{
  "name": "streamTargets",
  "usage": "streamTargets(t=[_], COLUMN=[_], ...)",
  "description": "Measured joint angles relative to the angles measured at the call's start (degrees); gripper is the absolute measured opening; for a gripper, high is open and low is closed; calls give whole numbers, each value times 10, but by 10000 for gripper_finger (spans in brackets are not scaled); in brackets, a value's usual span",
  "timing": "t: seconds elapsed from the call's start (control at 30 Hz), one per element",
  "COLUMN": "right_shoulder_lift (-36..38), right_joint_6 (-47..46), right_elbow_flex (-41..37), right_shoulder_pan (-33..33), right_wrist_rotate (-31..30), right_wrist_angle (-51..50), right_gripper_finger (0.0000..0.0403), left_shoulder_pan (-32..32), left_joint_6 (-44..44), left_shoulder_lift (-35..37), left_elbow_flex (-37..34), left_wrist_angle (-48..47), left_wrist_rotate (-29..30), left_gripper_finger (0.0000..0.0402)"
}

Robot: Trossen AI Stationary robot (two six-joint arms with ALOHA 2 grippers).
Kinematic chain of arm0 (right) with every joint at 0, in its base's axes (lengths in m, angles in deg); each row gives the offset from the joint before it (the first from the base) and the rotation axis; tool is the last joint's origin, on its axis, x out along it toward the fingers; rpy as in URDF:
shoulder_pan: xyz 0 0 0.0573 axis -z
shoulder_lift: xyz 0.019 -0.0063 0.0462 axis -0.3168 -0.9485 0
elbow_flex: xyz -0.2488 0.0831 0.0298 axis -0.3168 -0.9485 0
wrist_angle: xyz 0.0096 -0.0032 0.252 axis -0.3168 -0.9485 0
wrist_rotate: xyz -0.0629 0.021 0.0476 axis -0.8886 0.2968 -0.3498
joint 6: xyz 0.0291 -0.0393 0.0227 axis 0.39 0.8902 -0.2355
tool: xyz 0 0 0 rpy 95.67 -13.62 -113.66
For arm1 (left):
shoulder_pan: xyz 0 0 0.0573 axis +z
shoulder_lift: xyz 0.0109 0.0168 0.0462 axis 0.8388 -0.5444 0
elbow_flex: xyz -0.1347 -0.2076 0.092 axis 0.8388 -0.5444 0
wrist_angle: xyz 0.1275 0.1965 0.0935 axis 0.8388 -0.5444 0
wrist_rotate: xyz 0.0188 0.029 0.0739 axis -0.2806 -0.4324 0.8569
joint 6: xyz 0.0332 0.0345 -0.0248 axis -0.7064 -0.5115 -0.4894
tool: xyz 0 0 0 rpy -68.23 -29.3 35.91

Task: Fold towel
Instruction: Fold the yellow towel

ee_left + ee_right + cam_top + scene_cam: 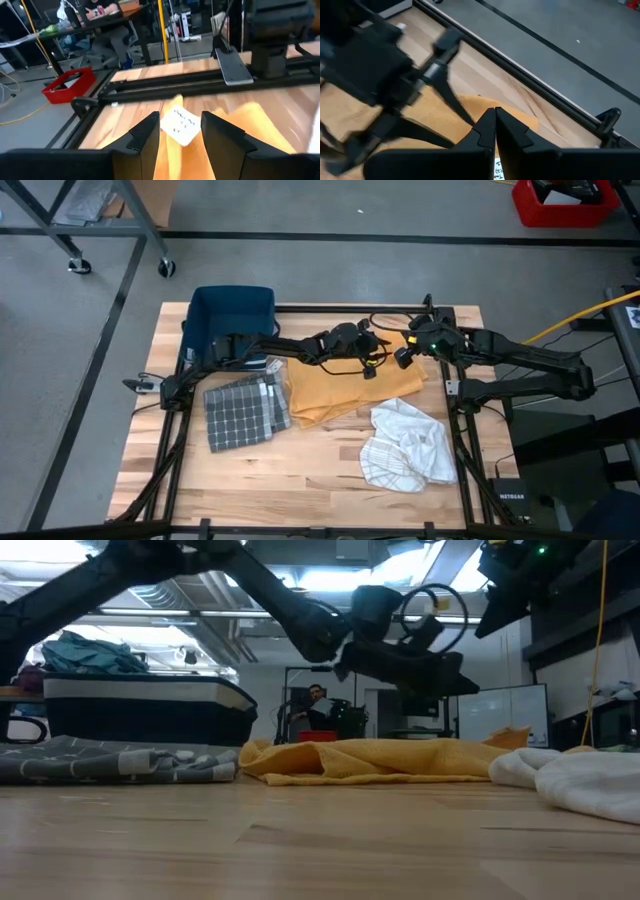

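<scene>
Yellow towel [345, 392] lies rumpled on the bench [300, 480], center toward 12 o'clock in the high view, a white tag [180, 125] showing at its far edge. L gripper [368, 365] hangs well above that edge, fingers [145, 137] parted w/ the tag seen between them, nothing held. R gripper [402, 358] sits just beside it at 3 o'clock, also over the towel's far edge, fingers [487, 127] pressed together, empty. Grey checked cloth [245, 412] lies folded at 9 o'clock of the towel, touching it. White cloth [408, 445] is bunched at 5 o'clock. Blue bin [232, 315] stands at 10 o'clock at the bench corner. Low view: towel spread low across mid-bench, both grippers clear above it; a person [316, 702] is far back in the room.
</scene>
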Motion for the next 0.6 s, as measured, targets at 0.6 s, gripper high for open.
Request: streamTargets(t=[0.6], right_shoulder_lift=[0], right_joint_6=[-2], right_elbow_flex=[0], right_shoulder_pan=[0], right_wrist_rotate=[4], right_wrist_angle=[2], right_gripper_finger=[12], left_shoulder_pan=[-3], left_joint_6=[-13], left_shoulder_lift=[-140], left_elbow_flex=[193], left_wrist_angle=[-132], left_wrist_rotate=[6], left_gripper_finger=[136])
